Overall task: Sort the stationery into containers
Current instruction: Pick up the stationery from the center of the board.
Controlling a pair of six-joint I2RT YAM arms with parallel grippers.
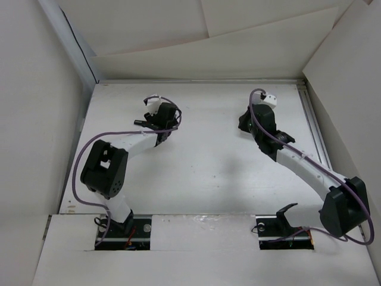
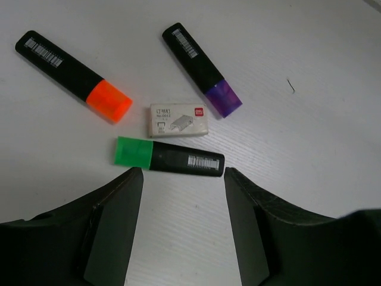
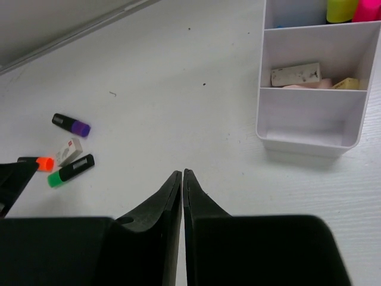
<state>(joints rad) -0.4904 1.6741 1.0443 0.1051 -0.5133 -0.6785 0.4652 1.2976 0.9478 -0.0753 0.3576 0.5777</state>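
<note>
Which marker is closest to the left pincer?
The green-capped marker. It lies crosswise right in front of the left pincer, while the orange-capped marker and purple-capped marker sit farther away.

Left arm [image 1: 128, 146] and right arm [image 1: 303, 167] out over white table [image 1: 208, 179].
Left tool [image 1: 153, 122], right tool [image 1: 245, 122] well apart; purple cable [image 1: 80, 164] loops along each arm.

Green marker [image 2: 169, 158], orange marker [image 2: 74, 74], purple marker [image 2: 202, 68] around staple box [image 2: 178, 120]; white organizer [image 3: 309, 138] apart.

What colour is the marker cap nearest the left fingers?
Green cap, best in left wrist view.
</note>
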